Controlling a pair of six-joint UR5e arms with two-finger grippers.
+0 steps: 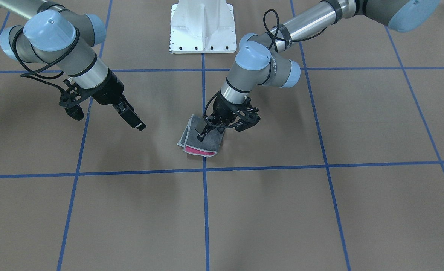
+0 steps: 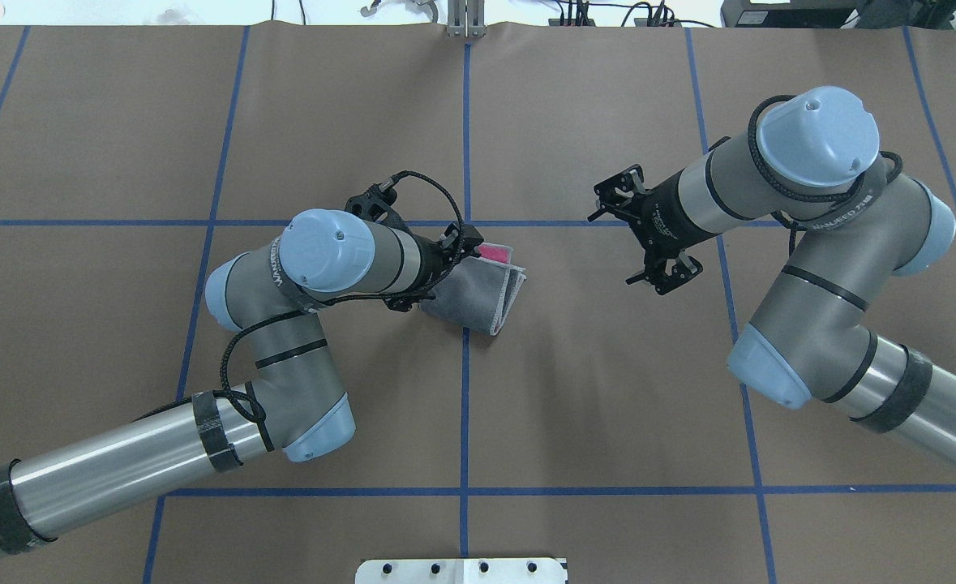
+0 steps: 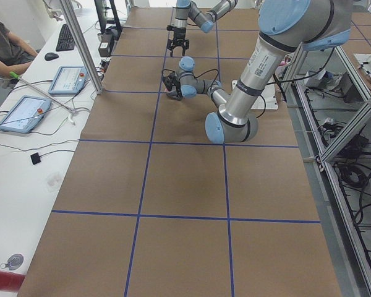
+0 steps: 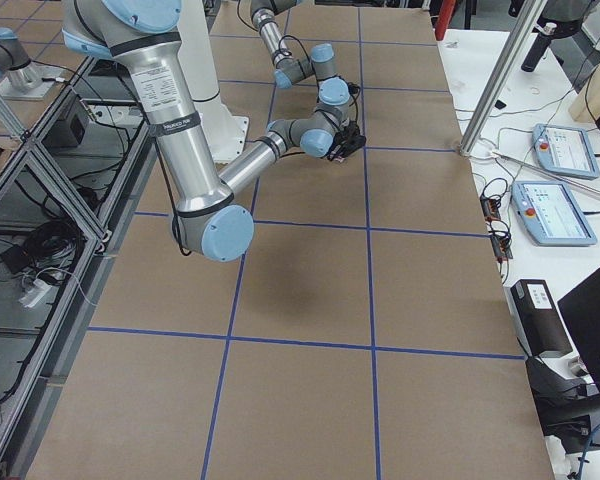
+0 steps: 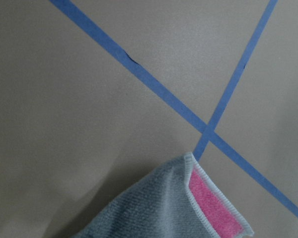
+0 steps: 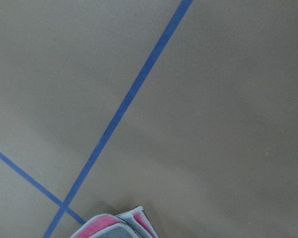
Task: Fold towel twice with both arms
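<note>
The towel (image 1: 200, 137) lies folded into a small grey packet on the brown table (image 1: 319, 210), across a blue tape line (image 1: 205, 210) near the centre of the grid. Several layered hems show along 1 side, and a strip of pink face shows at 1 edge; the same pink strip shows in the left wrist view (image 5: 213, 208).

The left gripper (image 1: 203, 132) is down at the towel, fingertips touching its grey top layer. I cannot tell whether the fingers pinch cloth or merely rest on it. In the overhead view the left arm (image 2: 315, 268) covers the towel's left part.

The right gripper (image 1: 131, 118) hangs above bare table, well apart from the towel, holding nothing. Its fingers look nearly together in the front view, but they are wide open. The right wrist view shows only a towel corner (image 6: 116, 225) at its bottom edge.
</note>
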